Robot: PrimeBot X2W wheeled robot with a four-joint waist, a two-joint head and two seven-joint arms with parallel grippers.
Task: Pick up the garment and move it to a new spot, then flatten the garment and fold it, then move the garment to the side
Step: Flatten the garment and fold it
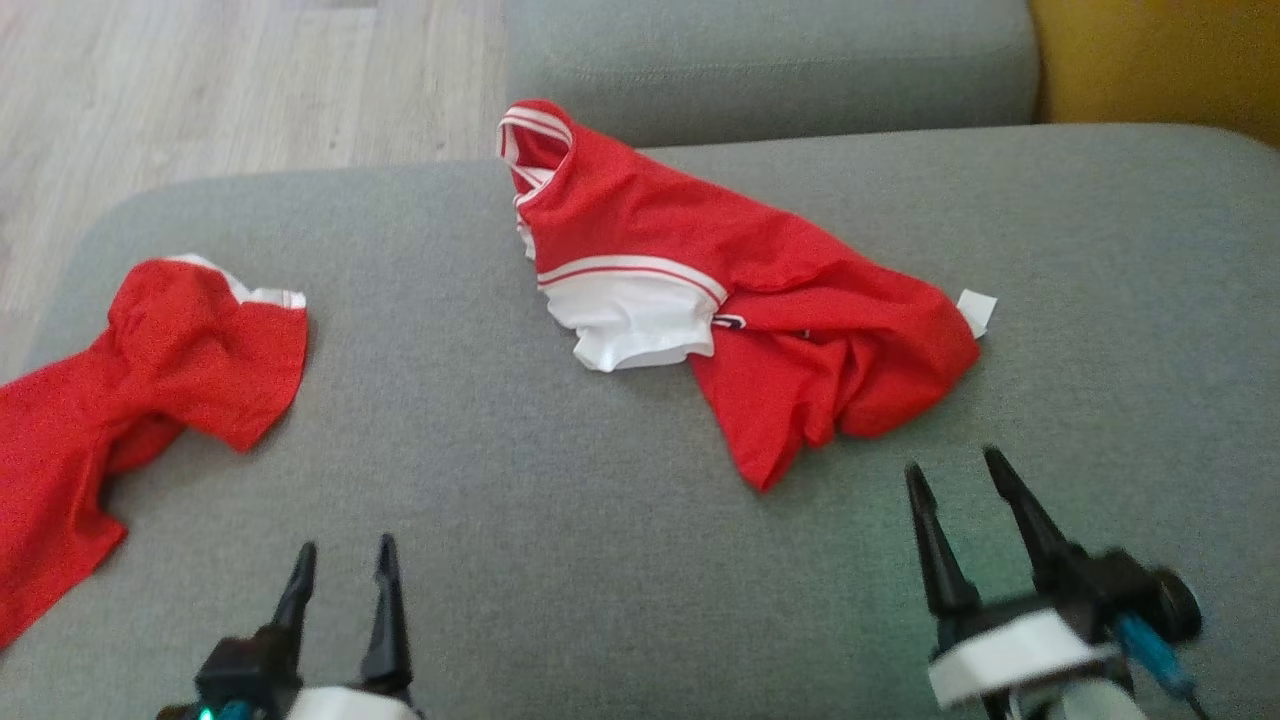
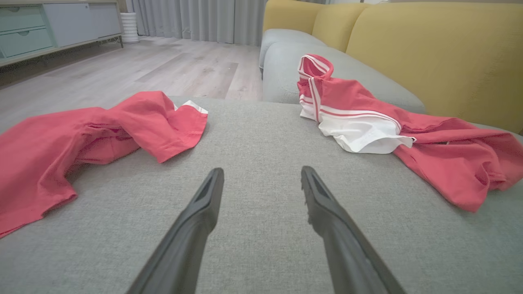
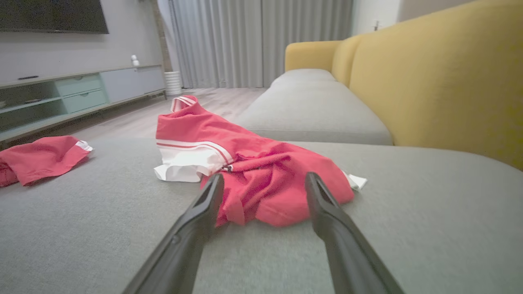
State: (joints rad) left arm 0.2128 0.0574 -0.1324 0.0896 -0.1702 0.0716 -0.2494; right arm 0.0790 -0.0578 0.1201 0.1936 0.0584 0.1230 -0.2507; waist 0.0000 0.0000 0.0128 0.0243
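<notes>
**Two red garments on a grey sofa seat, both grippers open and empty**

Head view. Two garments lie on one grey seat (image 1: 560, 480). The garment (image 1: 820, 330), red with white striped trim and one white panel, lies crumpled at the centre of the frame. Its collar end points to the upper centre, and its bunched hem reaches towards the lower right. One white tag (image 1: 977, 310) shows at its right edge. The second garment (image 1: 180, 350), red with a white edge, lies at the left of the frame and runs off the left border. It is well apart from the first.

Two grippers rise from the bottom edge. The left gripper (image 1: 345, 548) is at the lower left over bare seat, with its two jaws spread and nothing between them. The right gripper (image 1: 954, 462) is at the lower right, also with its two jaws spread and empty. Its tips are near the garment's lower right hem but apart from it.

A second grey cushion (image 1: 770, 60) fills the upper centre. A yellow backrest (image 1: 1150, 60) is at the upper right and wooden floor (image 1: 200, 80) at the upper left.

Right wrist view. The garment's hem lies just beyond the jaw tips. One low cabinet (image 3: 81, 90) stands at the left, and grey curtains (image 3: 245, 41) hang at the upper centre.
</notes>
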